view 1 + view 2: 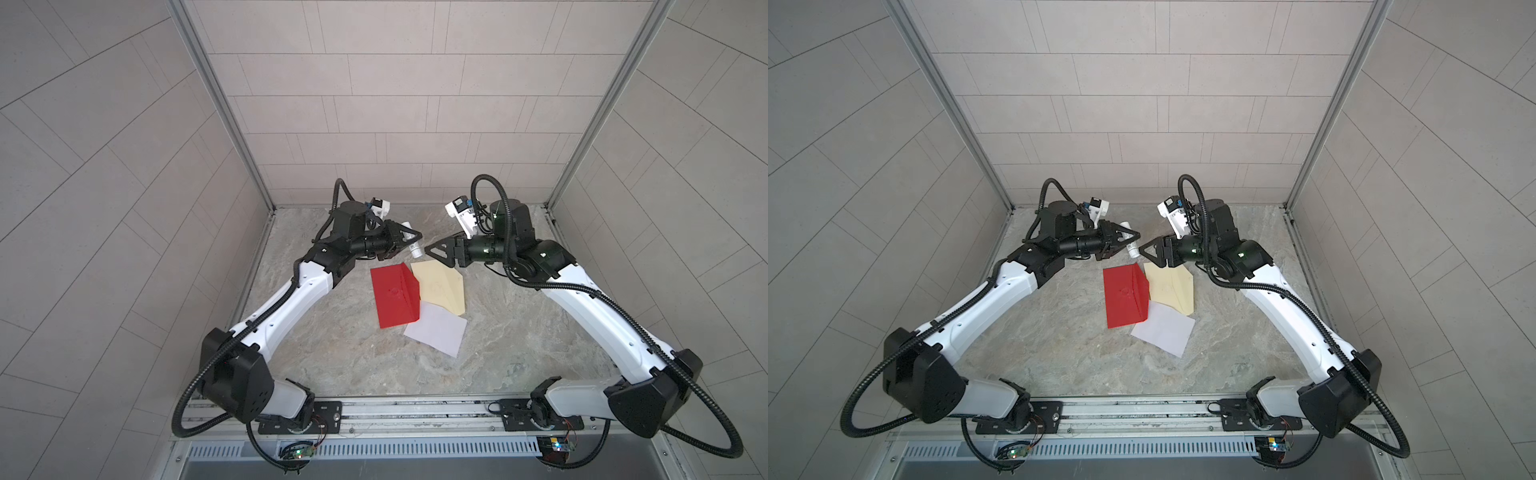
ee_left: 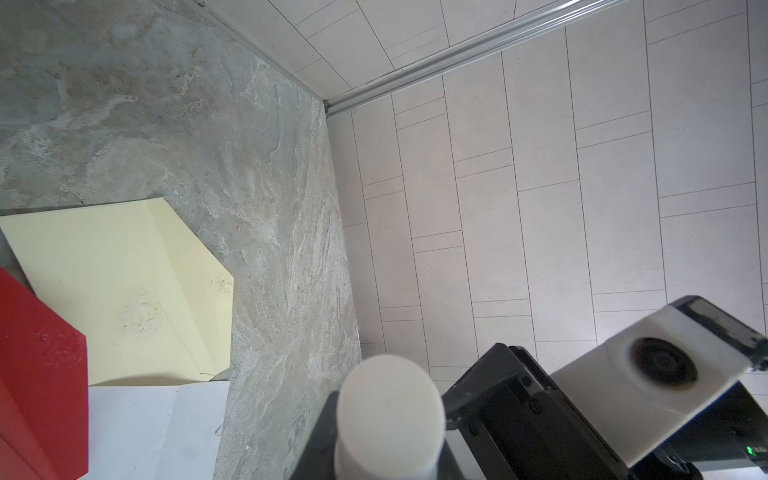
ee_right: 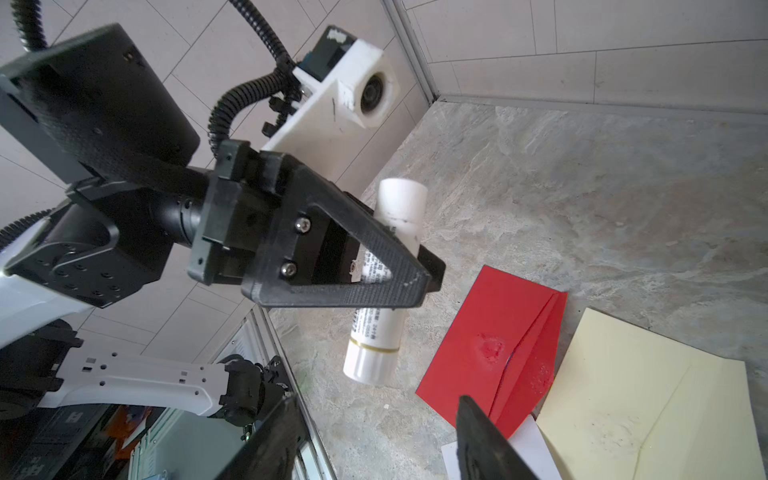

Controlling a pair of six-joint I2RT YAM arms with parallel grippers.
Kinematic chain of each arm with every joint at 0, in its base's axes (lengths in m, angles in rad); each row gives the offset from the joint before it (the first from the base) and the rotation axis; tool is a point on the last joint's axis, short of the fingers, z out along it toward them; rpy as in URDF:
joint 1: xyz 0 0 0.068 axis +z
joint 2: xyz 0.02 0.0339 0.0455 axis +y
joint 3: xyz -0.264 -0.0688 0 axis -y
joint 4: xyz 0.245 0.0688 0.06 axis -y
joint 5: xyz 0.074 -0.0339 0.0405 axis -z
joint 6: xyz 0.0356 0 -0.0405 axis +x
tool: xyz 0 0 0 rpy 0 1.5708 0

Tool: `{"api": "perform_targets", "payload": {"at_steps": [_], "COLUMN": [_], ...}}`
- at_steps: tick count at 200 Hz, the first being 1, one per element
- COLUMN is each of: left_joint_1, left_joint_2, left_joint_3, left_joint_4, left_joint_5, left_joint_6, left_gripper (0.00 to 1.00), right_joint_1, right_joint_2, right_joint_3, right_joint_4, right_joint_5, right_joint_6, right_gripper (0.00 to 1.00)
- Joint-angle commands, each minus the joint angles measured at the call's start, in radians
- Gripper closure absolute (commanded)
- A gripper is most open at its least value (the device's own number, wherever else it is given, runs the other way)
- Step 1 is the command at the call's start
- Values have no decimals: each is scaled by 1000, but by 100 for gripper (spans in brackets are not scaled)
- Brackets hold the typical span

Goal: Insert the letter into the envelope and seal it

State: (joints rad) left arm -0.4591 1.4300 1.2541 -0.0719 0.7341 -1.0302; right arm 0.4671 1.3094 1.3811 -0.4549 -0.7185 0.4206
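Toward 12 o'clock of the red envelope (image 1: 392, 299), the left gripper (image 3: 428, 278) clamps the glue stick (image 3: 374, 345); the right gripper (image 1: 434, 250), spread and empty, should probably take its cap squarely, the letter (image 1: 436, 336) lying loose at 5 o'clock.

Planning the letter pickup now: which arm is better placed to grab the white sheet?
Right. The right gripper is open and empty; the white letter lies nearer its side. The left gripper is shut on the glue stick.
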Motion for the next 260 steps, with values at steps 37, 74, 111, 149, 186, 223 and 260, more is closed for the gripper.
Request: {"api": "perform_targets", "payload": {"at_steps": [37,74,111,149,186,223,260], "left_joint_1": [-13,-18,-24,-24,-24,-24,-17], "left_joint_2": [-24,-32,-35,-39,-12,-10,-42], "left_joint_3": [1,-1,-10,-16,-7,-4,-43], "left_joint_4": [101,104,110,128,140,199,359], "left_joint_5": [31,36,39,5,-22,26,110], "left_joint_6": [-16,-15,-17,-50,-106,-106,-91], "left_gripper": [100,100,100,100,100,100,100], "right_joint_1": [44,58,63,113,233,211,71], "right_joint_2": [79,137,176,212,256,254,150], "right_joint_3": [30,68,91,163,263,254,70], "right_joint_4": [18,46,51,-108,-280,-240,150], "right_joint_5": [-19,-31,-13,149,520,372,-180], "right_joint_6": [9,25,42,-57,-197,-163,60], "right_gripper": [37,46,69,87,91,97,100]}}
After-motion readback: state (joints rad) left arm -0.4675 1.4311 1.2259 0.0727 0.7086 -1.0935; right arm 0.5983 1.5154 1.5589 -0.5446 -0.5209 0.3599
